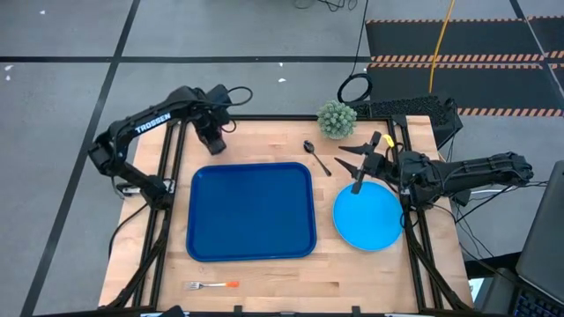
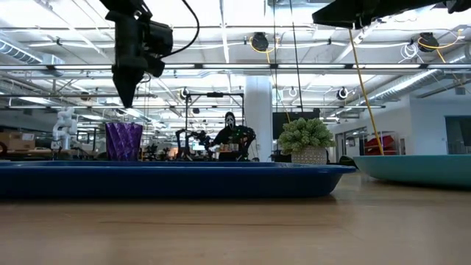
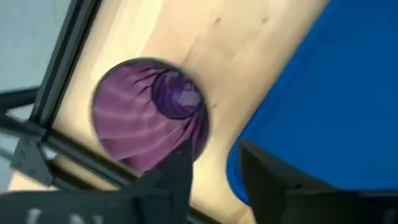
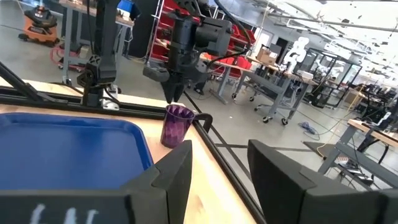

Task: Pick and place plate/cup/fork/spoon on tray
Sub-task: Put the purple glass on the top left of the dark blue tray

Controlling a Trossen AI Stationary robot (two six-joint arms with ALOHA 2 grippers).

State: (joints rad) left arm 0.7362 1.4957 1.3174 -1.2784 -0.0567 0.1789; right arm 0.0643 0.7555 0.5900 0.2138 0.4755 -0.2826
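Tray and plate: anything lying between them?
No. In the high view only a bare strip of table separates the tray from the plate; the spoon lies farther back.

overhead, table-level, two wrist views

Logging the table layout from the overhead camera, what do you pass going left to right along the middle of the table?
tray → plate; at the far edge, the spoon lies between them.
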